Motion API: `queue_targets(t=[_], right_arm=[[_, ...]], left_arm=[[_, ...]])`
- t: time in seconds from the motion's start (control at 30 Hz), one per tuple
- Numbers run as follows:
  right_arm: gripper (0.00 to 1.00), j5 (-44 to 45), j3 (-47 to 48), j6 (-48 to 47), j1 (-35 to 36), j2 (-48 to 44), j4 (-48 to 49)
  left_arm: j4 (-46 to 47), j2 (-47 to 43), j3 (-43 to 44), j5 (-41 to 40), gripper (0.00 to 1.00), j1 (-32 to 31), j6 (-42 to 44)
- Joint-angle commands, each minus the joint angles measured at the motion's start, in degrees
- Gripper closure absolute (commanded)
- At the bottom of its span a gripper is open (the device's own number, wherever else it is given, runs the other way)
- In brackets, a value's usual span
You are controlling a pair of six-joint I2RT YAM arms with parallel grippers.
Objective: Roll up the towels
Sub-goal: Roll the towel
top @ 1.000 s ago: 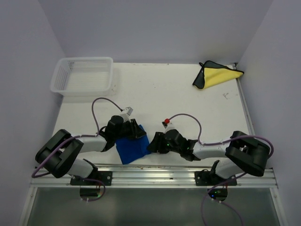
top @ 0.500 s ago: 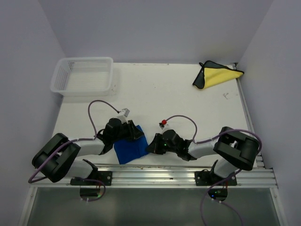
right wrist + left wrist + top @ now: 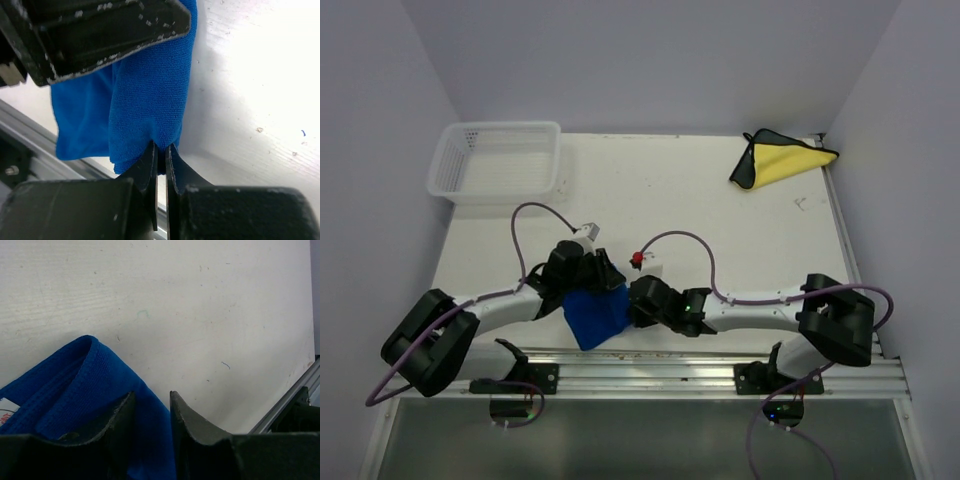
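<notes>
Reaching further left, the right gripper is pinching the blue towel; the left gripper is part open, straddling its fold.

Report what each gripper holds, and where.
Right gripper pinches the blue towel at its folded edge. Left gripper straddles another edge; grip unclear.

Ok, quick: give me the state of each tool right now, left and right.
Left tool: part open, straddling a fold of the blue towel.
Right tool: closed, pinching the edge of the same towel.
</notes>
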Motion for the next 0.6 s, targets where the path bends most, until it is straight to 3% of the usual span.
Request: queue_targets(t=[0.0,0.23,0.57], right_arm=[[1.00,10.02,4.46,-5.11,2.94,3.05,-11.51],[1.00,18.54,9.81,-8.88,9.44,7.98,-15.82],[1.00,27.34,24.48,-10.30,16.13,17.99,-28.38]], left_arm=[[-8.60,-2.05,3.55,-4.58,0.61,0.14,2.27],[-14.59,-11.09,5.58,-5.03,0.60,0.31,0.25],[-13.80,-12.51,4.44,-2.40,0.59,0.32,-0.81]])
